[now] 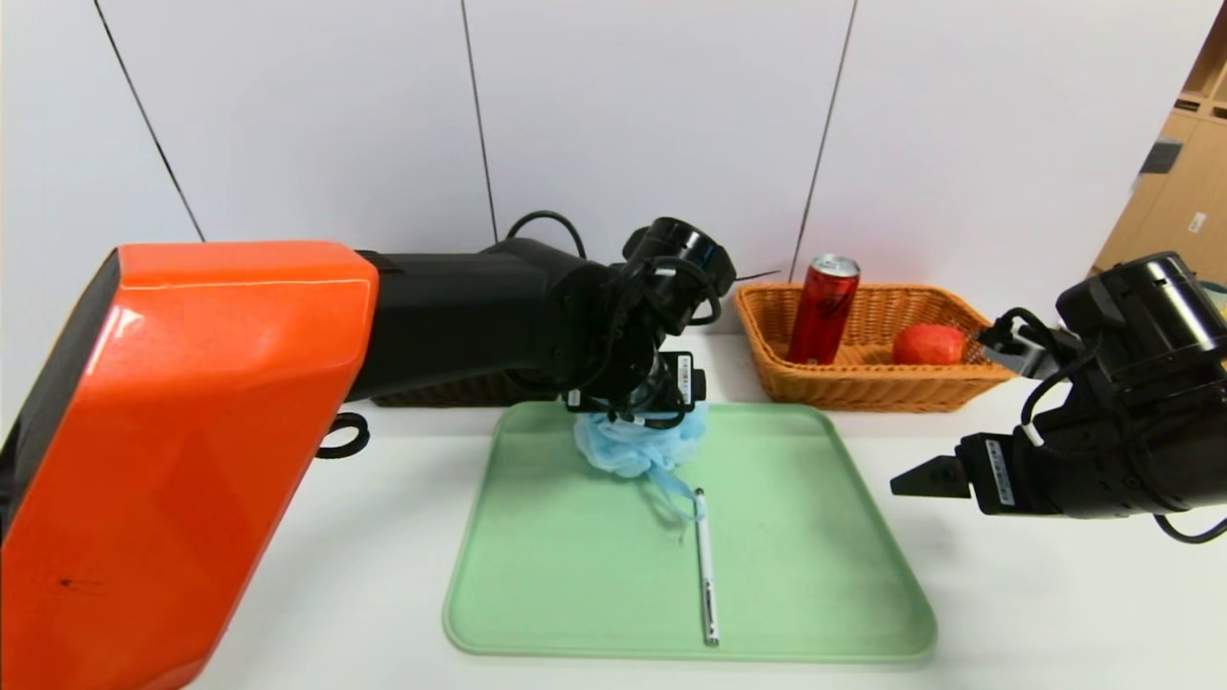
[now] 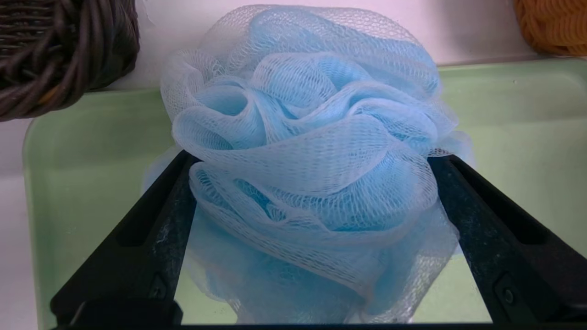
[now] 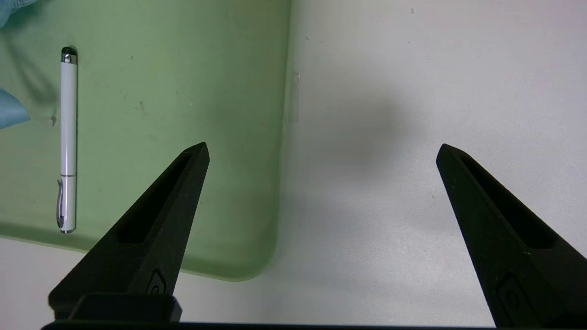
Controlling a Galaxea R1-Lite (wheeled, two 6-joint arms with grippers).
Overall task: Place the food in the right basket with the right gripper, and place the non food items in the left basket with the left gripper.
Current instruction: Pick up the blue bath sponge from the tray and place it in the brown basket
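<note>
A fluffy light-blue mesh bath sponge [image 1: 633,446] [image 2: 302,137] rests at the back of the green tray [image 1: 815,575]. My left gripper [image 1: 637,431] [image 2: 312,156] is lowered over it, open, one black finger on each side of the sponge. A slim white-silver pen [image 1: 706,565] [image 3: 68,137] lies lengthwise on the tray in front of the sponge. The red drink can [image 1: 822,309] stands upright and the apple [image 1: 928,345] lies in the orange-tan right basket [image 1: 863,388]. The dark left basket [image 2: 55,55] is mostly hidden behind my left arm. My right gripper [image 1: 920,479] [image 3: 323,145] hovers open and empty over the table, right of the tray.
The white table [image 1: 1054,613] runs around the tray, with a white panelled wall close behind both baskets. My orange left upper arm [image 1: 192,450] fills the near left of the head view. Cardboard-coloured shelving [image 1: 1179,182] stands at the far right.
</note>
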